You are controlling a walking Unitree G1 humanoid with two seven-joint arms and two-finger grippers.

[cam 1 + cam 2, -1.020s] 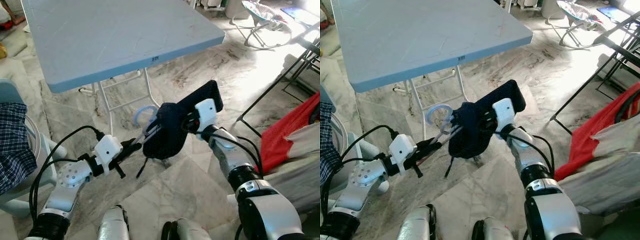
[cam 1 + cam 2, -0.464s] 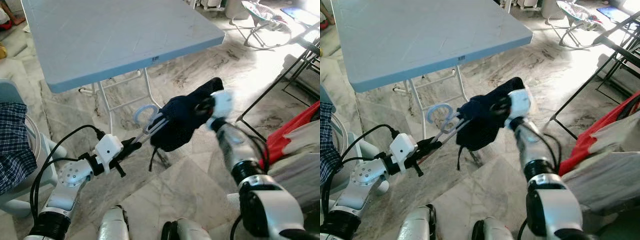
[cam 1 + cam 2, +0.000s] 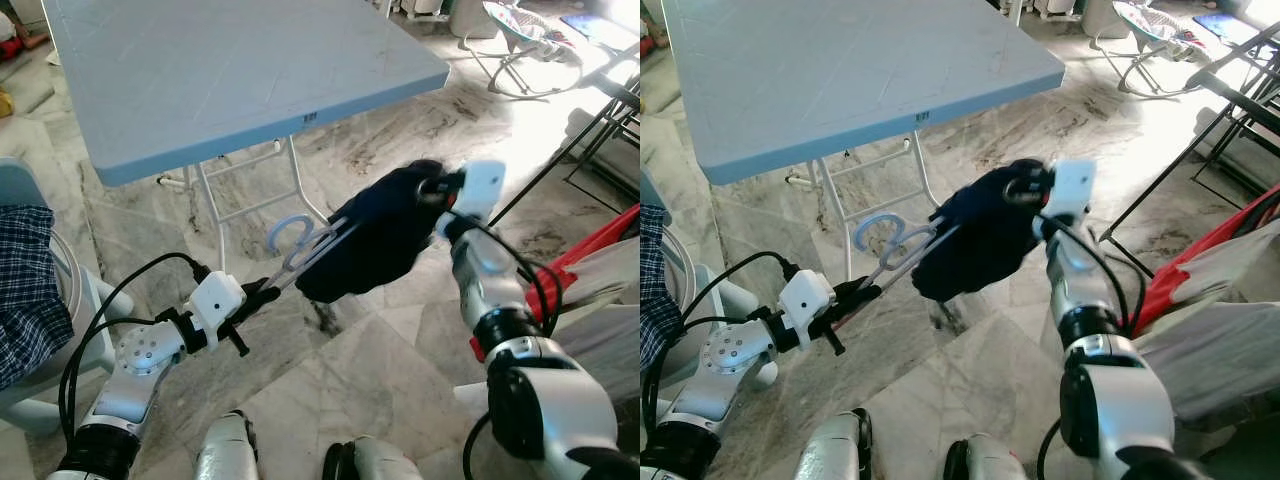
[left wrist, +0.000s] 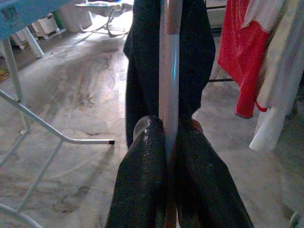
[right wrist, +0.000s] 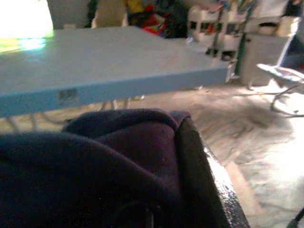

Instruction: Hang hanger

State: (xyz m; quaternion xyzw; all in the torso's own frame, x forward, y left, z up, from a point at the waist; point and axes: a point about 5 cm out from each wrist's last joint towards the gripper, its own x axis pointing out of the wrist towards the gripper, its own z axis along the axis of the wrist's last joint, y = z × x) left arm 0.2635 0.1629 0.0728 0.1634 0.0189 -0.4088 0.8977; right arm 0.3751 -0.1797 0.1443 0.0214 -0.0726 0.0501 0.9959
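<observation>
the left gripper [image 4: 170, 137] is clamped on the pale-blue plastic hanger [image 3: 300, 240], while the right gripper [image 3: 428, 190] pinches the dark navy cloth [image 3: 375, 235] draped over it.

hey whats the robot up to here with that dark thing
The robot stands on a marble floor in front of a blue folding table, holding a hanger between its two arms. The left gripper is shut on the hanger's end, its fingers pinching the bar. The right gripper grips the dark garment draped over the hanger's other end. Nothing is hung yet; a drying rack with a red cloth stands off to its right.
</observation>
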